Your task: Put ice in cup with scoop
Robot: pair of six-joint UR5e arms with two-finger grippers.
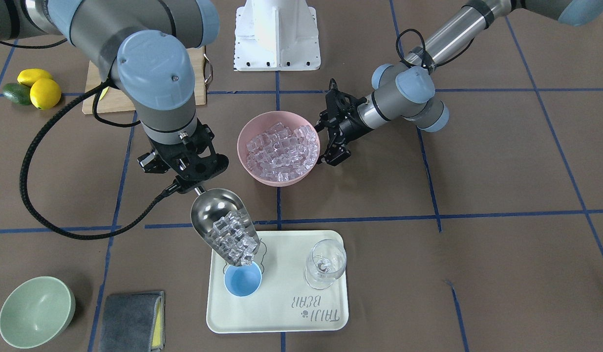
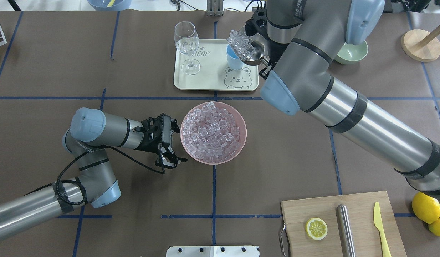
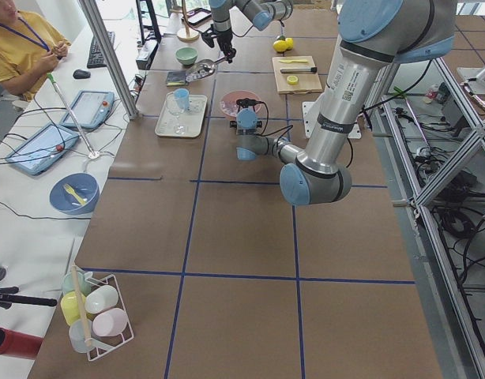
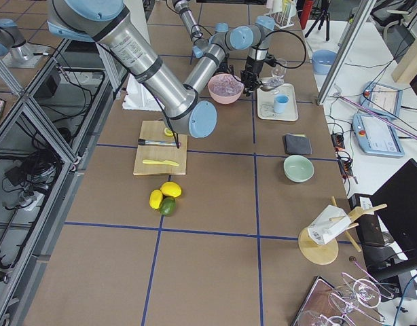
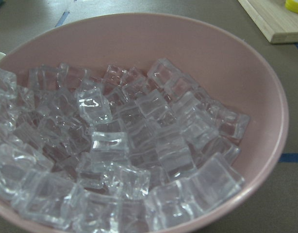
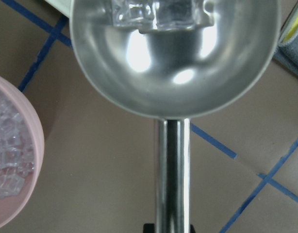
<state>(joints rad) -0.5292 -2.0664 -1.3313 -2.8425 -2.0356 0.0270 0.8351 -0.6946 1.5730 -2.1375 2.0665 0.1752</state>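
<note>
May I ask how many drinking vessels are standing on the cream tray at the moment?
2: the light-blue cup at one end of the tray, under the scoop tip, and the clear stemmed glass beside it. None appears hidden.

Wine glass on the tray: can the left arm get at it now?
Probably yes. The left tool is open beside the pink bowl, only bare table lies between it and the wine glass, and the scoop is off over the cup.

My right gripper [image 1: 195, 188], clenched on the scoop [image 1: 214, 209], hangs past the pink bowl [image 1: 271, 180]; my left gripper [image 2: 175, 144], jaws apart, sits beside it.
</note>
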